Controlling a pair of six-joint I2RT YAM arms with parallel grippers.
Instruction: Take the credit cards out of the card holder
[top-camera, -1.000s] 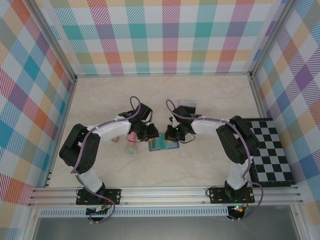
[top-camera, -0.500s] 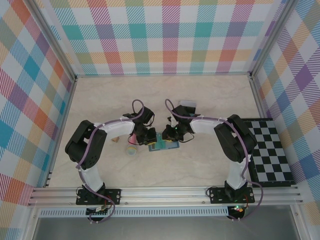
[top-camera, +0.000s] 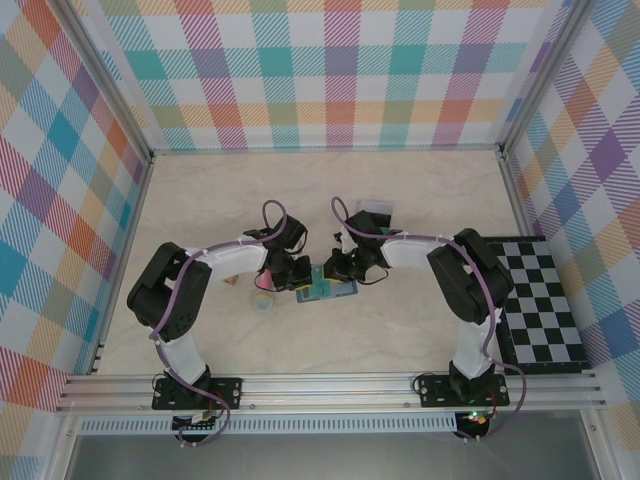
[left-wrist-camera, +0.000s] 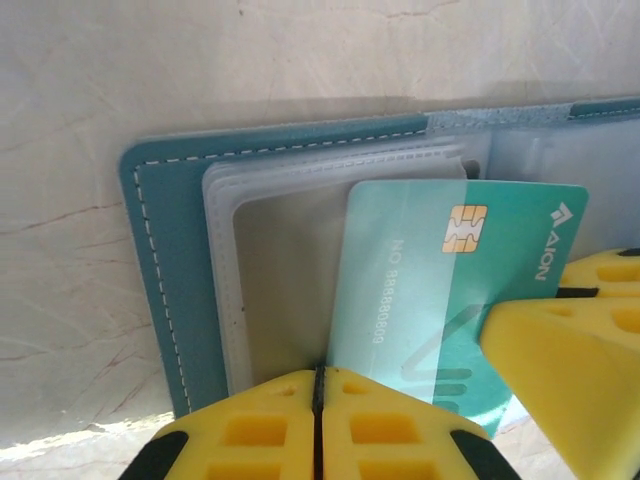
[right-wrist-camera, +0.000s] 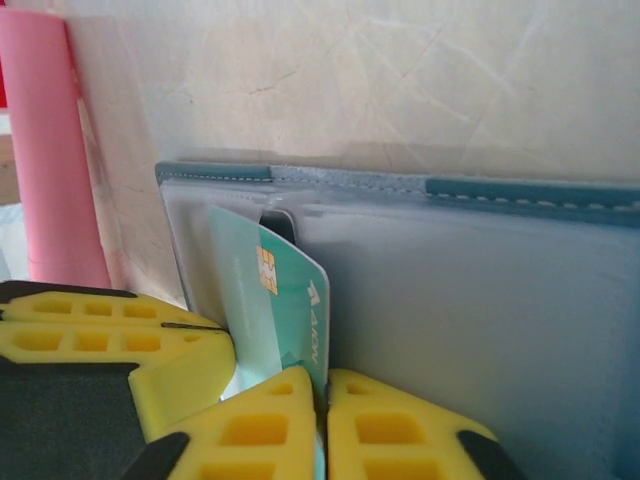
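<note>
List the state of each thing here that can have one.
card holder, open, flat on the table.
credit card, partly out of its clear sleeve.
left gripper, shut at the sleeves' edge.
right gripper, shut on the credit card.

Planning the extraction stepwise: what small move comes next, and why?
Probably the right gripper should draw the teal card a little further out of its clear pocket: its fingers look shut on the card's edge, part of the card is sleeved, and the left gripper pinches the card holder.
</note>
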